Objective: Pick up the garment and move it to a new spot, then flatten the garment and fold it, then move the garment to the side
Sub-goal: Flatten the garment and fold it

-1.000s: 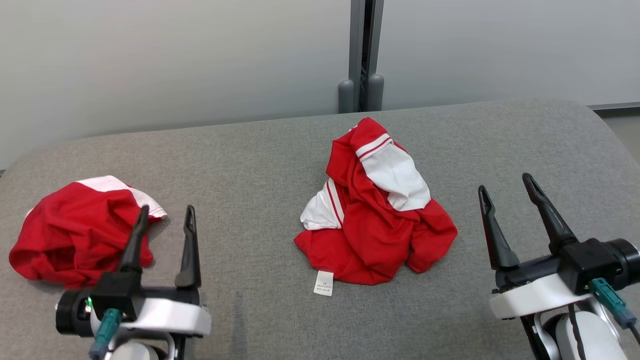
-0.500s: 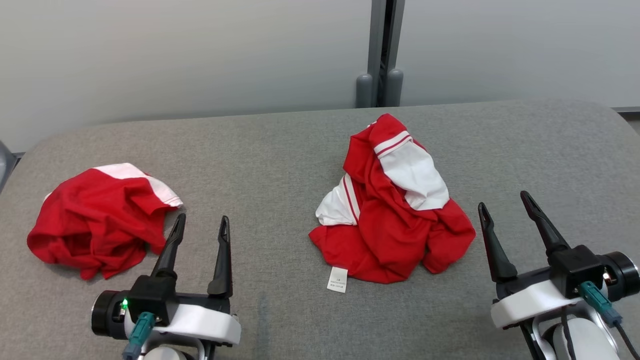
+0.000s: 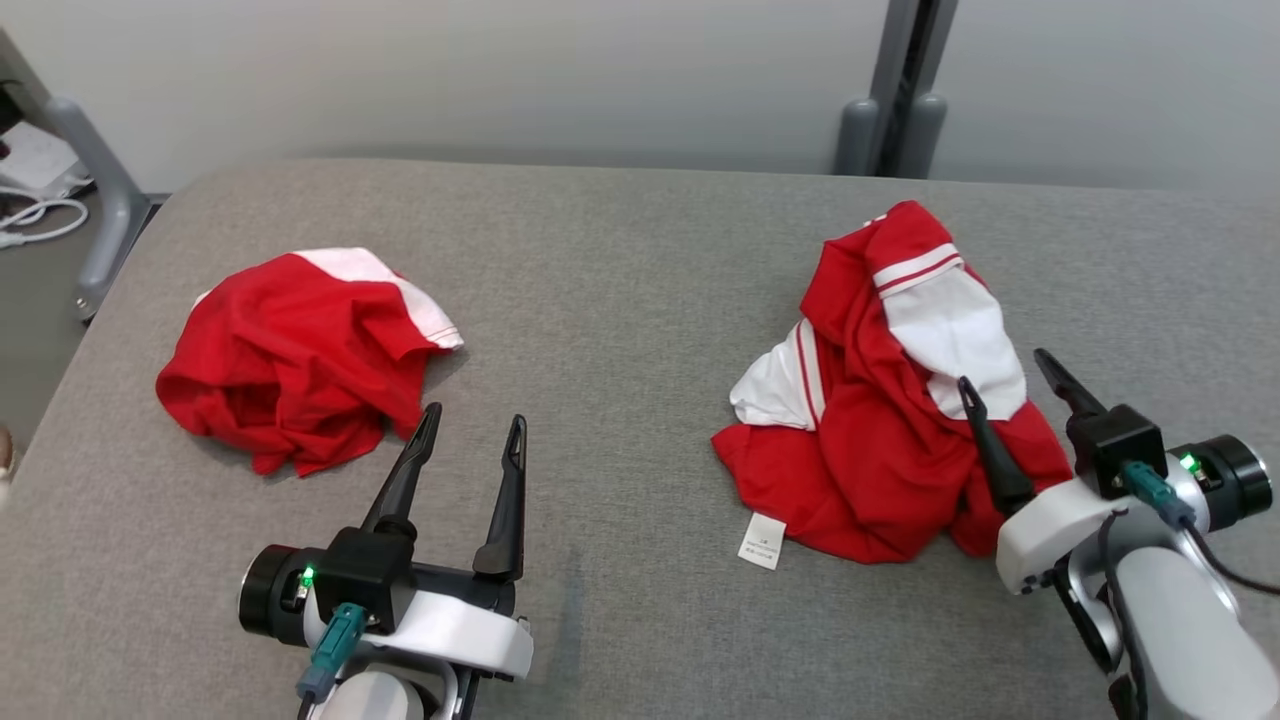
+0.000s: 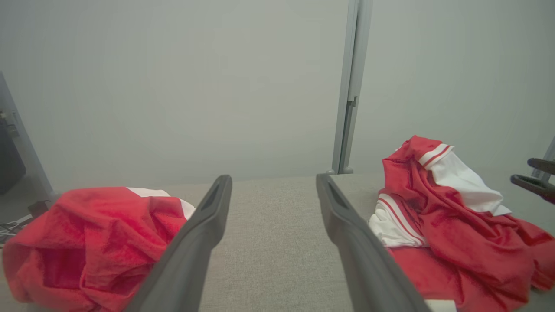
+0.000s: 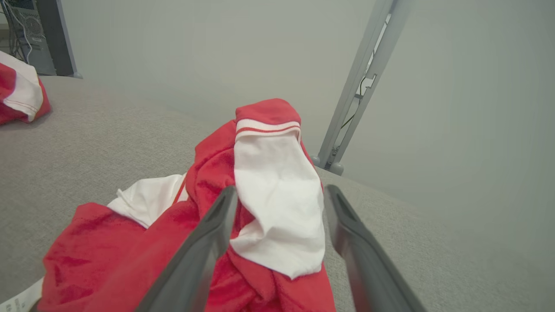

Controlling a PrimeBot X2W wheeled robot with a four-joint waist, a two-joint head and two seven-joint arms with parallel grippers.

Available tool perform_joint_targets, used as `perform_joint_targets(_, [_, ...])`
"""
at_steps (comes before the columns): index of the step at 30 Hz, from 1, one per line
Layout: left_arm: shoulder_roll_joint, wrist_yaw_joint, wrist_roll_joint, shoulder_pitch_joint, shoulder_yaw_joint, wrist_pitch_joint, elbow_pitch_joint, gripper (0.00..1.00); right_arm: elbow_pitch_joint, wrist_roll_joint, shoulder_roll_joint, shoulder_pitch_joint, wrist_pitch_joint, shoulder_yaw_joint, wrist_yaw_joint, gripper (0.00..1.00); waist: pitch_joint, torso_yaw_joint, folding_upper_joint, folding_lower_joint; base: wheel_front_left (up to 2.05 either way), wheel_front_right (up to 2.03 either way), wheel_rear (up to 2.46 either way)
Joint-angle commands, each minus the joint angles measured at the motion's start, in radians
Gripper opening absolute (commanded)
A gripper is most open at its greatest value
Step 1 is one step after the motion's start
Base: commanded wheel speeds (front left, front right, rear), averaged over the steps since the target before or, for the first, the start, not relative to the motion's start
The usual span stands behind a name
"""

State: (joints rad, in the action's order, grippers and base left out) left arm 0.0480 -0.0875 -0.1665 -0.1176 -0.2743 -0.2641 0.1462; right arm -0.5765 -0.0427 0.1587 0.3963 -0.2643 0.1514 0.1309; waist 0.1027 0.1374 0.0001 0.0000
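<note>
Lying in a crumpled heap on the right half of the grey fabric-covered tabletop (image 3: 620,300), the red-and-white garment (image 3: 880,440) looks like thin sports jersey cloth. It is probably light, soft and entirely limp, so it should drape and stretch from whatever point is lifted rather than hold a shape. Nothing about it seems fragile. The likely difficulty is that a pinch on the heap catches several layers at once, or slips off a single smooth one.

The raised white sleeve panel (image 5: 277,186) with its red-striped ribbed cuff (image 5: 268,125) stands highest, and the thicker cuff band looks like the firmest place to grip. A hem or shoulder edge would serve better later for flattening. The right jaws are spread wide and grasp nothing. They hang low over the heap's near right side, one on each side of the white panel in the right wrist view.

The left jaws are likewise released and empty. They sit above bare tabletop just beside a second crumpled red garment (image 3: 290,370), which lies on the left, well apart from the first.

A small white care label (image 3: 762,541) lies flat at the first garment's near edge. It carries a few printed lines, too small to read. No brand mark can be made out.
</note>
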Motion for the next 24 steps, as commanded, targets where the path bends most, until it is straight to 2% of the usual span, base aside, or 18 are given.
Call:
perform_joint_targets(1, [0.005,0.003,0.004,-0.018,0.003,0.000,-0.002,1.00,-0.008,-0.002,0.007,0.009,-0.001,-0.002,0.000,1.00,0.011,0.012,-0.0001,0.0000,0.00,0.00,0.00])
perform_joint_targets(8, [0.004,-0.005,-0.012,-0.045,-0.024,0.000,-0.017,1.00,-0.193,-0.066,0.029,0.102,-0.001,-0.056,0.000,1.00,0.045,0.052,-0.0001,0.0000,0.00,0.00,0.00])
perform_joint_targets(13, [0.004,-0.015,-0.023,-0.057,-0.037,0.000,-0.020,1.00,-0.270,-0.078,0.035,0.142,-0.001,-0.092,0.000,1.00,0.065,0.077,-0.0001,0.0000,0.00,0.00,0.00])
perform_joint_targets(14, [0.004,-0.016,-0.026,-0.057,-0.038,0.000,-0.020,1.00,-0.280,-0.079,0.036,0.149,-0.001,-0.096,0.000,0.98,0.068,0.081,-0.0001,0.0000,0.00,0.00,0.00])
perform_joint_targets(15, [0.004,-0.017,-0.026,-0.056,-0.038,0.000,-0.019,1.00,-0.279,-0.079,0.034,0.156,-0.001,-0.097,0.000,0.85,0.070,0.085,-0.0001,0.0000,0.00,0.00,0.00])
perform_joint_targets(16, [0.004,-0.018,-0.025,-0.056,-0.037,0.000,-0.017,1.00,-0.275,-0.064,0.025,0.161,-0.001,-0.105,0.000,0.93,0.070,0.087,-0.0001,0.0000,0.00,0.00,0.00])
perform_joint_targets(18, [0.004,-0.021,-0.027,-0.054,-0.033,0.000,-0.017,1.00,-0.272,-0.046,0.015,0.158,-0.001,-0.109,0.000,1.00,0.071,0.089,-0.0001,0.0000,0.00,0.00,0.00])
perform_joint_targets(24, [0.004,-0.020,-0.034,-0.064,-0.036,0.000,-0.019,1.00,-0.358,-0.002,0.018,0.177,-0.001,-0.094,0.000,1.00,0.079,0.092,-0.0001,0.0000,0.00,0.00,0.00])
